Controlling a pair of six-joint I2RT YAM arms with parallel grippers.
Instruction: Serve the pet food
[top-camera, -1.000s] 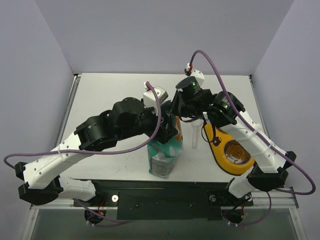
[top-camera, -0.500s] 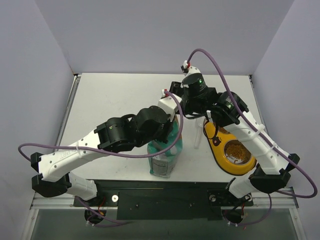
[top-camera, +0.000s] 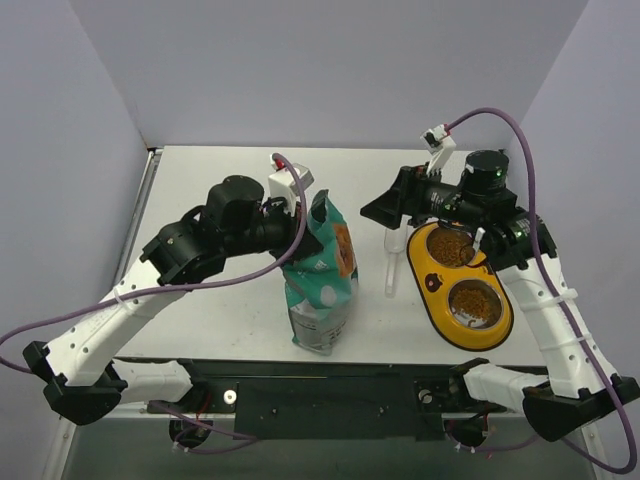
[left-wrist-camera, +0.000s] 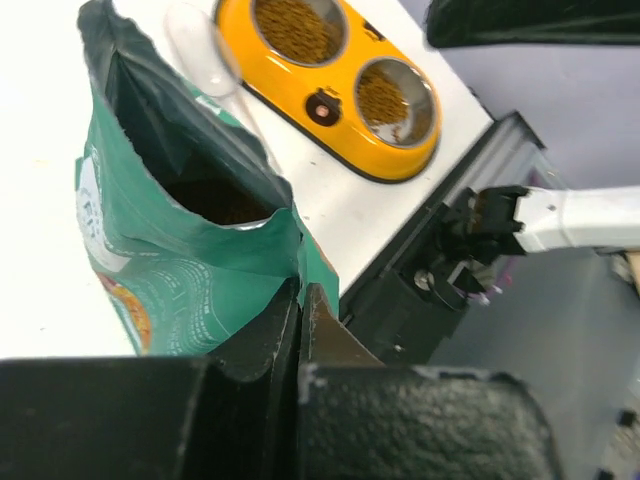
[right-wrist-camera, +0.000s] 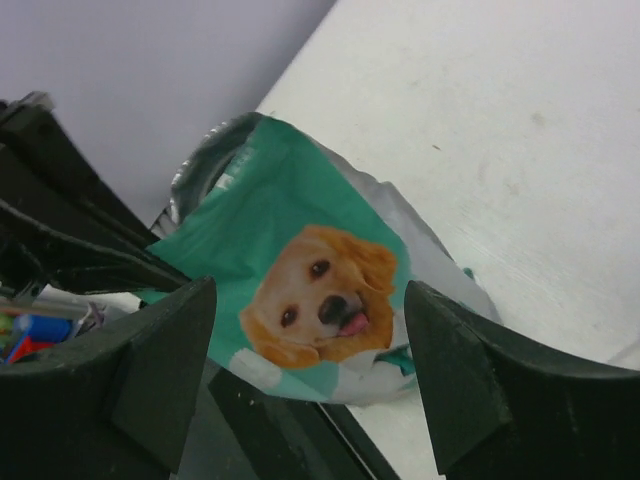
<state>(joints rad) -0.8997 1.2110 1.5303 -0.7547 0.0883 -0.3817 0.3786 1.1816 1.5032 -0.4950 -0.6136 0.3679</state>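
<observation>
the left fingers (left-wrist-camera: 297, 318) are pressed together, clamped on the top rim of the teal-green bag (top-camera: 322, 285) at the corner nearest them. the bag stands on the desk (top-camera: 220, 170), and its mouth gapes open just beyond the fingertips. down inside that mouth, ahead of and below the left fingers, a dark brown heap of pet food (left-wrist-camera: 222, 200) shows.

the right fingers (top-camera: 372, 211) stand wide apart and hold nothing. they hover above the desk, clear of the bag, and point at its printed face. in the right wrist view the dog picture on the bag shows through the gap between the two fingers, farther off.

more of the golden-brown pellets fill both round cups of the yellow feeder (top-camera: 438, 312). it lies flat on the desk beside and behind the right fingers, and past the bag as seen from the left fingers. a clear plastic scoop (top-camera: 391, 268) sits on the desk between the bag and the feeder, just below the right fingers, and neither pair of fingers touches it. i cannot tell whether the scoop touches the feeder's edge.
</observation>
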